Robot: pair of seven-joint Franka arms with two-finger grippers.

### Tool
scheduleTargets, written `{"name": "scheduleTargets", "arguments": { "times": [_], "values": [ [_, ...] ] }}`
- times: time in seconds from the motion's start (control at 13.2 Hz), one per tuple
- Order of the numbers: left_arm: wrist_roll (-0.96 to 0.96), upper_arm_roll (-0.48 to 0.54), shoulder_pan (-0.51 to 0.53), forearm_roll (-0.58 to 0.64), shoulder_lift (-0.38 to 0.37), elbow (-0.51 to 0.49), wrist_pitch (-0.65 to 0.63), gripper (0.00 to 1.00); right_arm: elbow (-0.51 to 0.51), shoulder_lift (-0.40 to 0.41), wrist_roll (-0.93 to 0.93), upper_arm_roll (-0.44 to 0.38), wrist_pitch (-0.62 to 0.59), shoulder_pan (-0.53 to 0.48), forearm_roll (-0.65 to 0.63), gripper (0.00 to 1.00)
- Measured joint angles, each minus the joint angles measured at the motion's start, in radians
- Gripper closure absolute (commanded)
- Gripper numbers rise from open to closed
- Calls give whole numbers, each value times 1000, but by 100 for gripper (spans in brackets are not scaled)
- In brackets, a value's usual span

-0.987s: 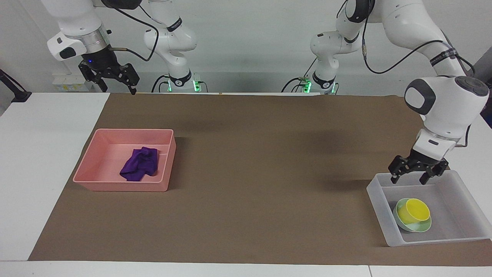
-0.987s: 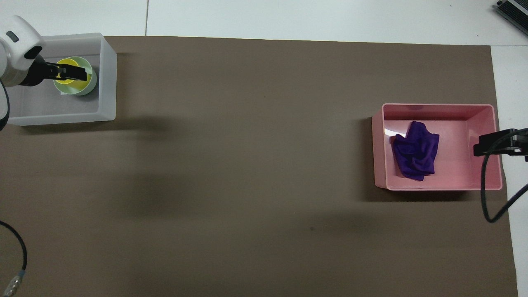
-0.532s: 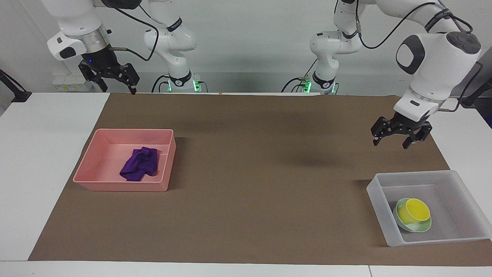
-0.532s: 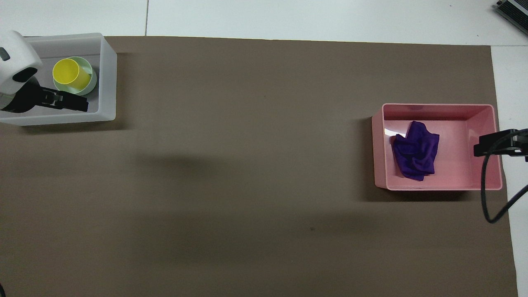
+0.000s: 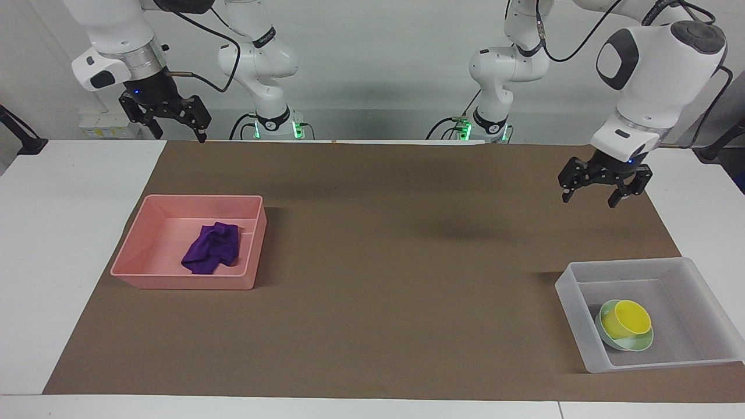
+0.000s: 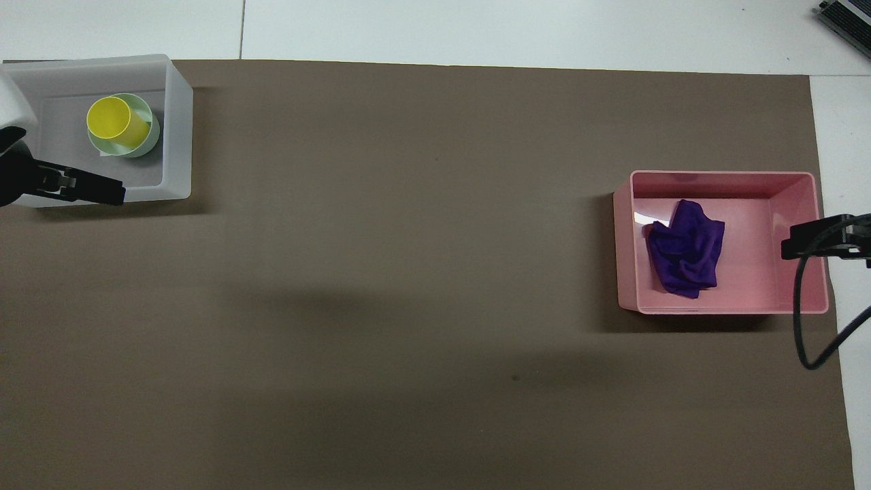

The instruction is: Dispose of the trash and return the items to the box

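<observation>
Pink tray point(image 5: 142, 247) on brown mat point(image 5: 372, 233)

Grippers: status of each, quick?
Left gripper: open, empty, up over the mat.
Right gripper: open, empty, waiting above the table's edge.

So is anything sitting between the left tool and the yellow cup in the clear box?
Nothing visible. The left tool hangs open over bare brown mat, empty. The yellow cup sits in the mint-green bowl inside the clear box, uncovered from above. The right tool waits, raised at its own end of the table.

Box point(image 5: 582, 302) corner cut off
</observation>
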Motion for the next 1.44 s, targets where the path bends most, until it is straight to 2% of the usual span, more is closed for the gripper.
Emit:
{"name": "scheduleTargets", "arguments": {
  "times": [0.76,1.44],
  "values": [
    [0,17,-1,0,0,20,-56,0,-5,-3,0,0,0,0,0,0],
    [-1,67,-50,0,-9,14,-100,0,-6,-4,0,0,0,0,0,0]
  ]
}}
